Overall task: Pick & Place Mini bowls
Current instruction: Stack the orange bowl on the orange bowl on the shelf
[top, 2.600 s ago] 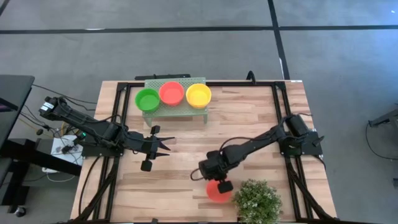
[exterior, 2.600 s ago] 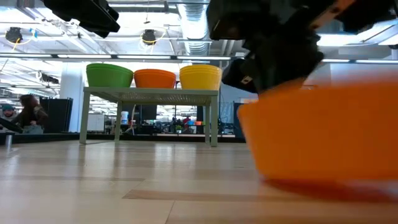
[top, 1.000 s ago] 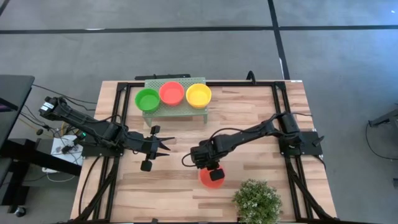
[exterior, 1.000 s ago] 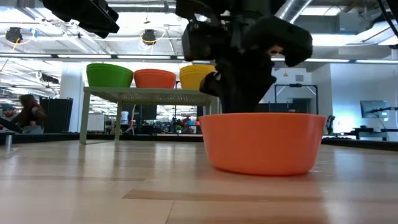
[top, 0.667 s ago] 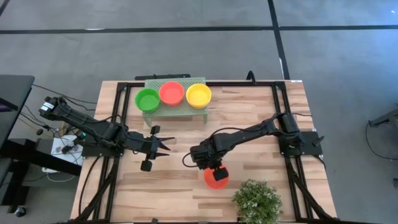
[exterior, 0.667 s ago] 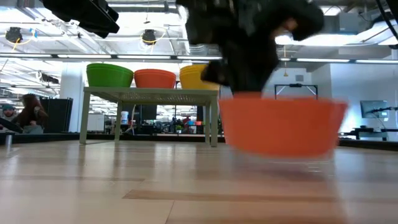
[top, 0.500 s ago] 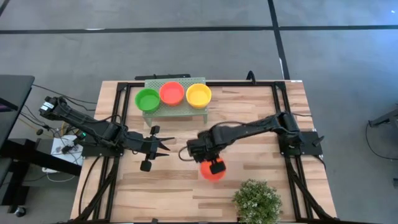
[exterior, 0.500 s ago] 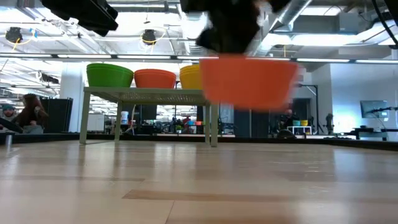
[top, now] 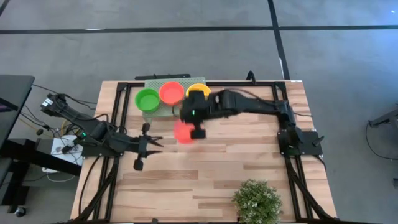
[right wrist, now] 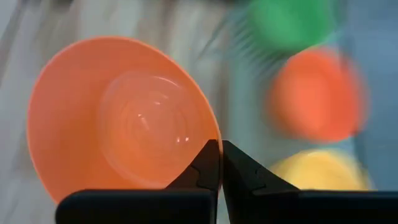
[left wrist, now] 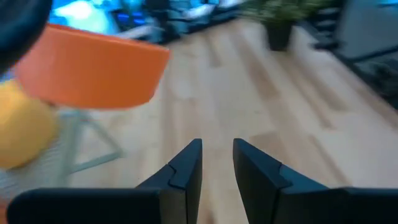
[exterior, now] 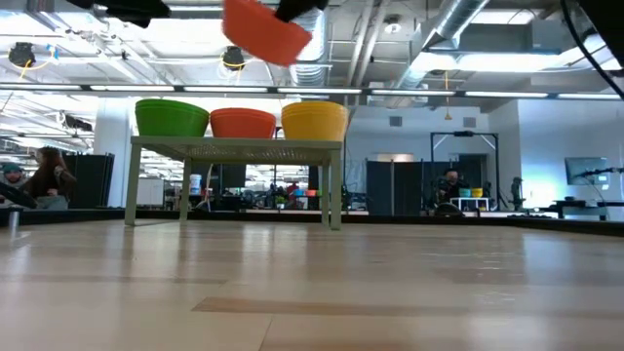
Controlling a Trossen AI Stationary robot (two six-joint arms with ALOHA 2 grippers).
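An orange-red mini bowl [top: 183,132] hangs in the air in front of the pale green stand [top: 163,112], held by my right gripper [top: 195,128], which is shut on it. In the low view the bowl [exterior: 263,29] is high up and tilted. Three more mini bowls rest by their bases on the stand's top: green [top: 147,98], red [top: 171,92] and yellow [top: 198,89], the last partly hidden by my right arm. My left gripper [top: 149,142] hovers left of the carried bowl, narrowly open [left wrist: 216,155] and touching nothing. My right gripper [right wrist: 217,152] pinches the orange-red bowl's rim [right wrist: 210,132] between its two fingers, one finger on the inner side and one on the outer. The bowl is lifted clear of the table and tilted, its hollow [right wrist: 134,121] facing the wrist camera.
A bushy green plant [top: 255,198] stands at the table's near edge toward the right. Black frame rails [top: 281,118] run along the left and right sides. Bare wood [top: 211,168] lies across the middle and near part of the table.
My right gripper has lifted the orange-red bowl off the table near the plant and carried it up, toward the far edge and left, to a spot in front of the stand; the bowl has tipped. My left gripper has drawn back slightly toward the left edge.
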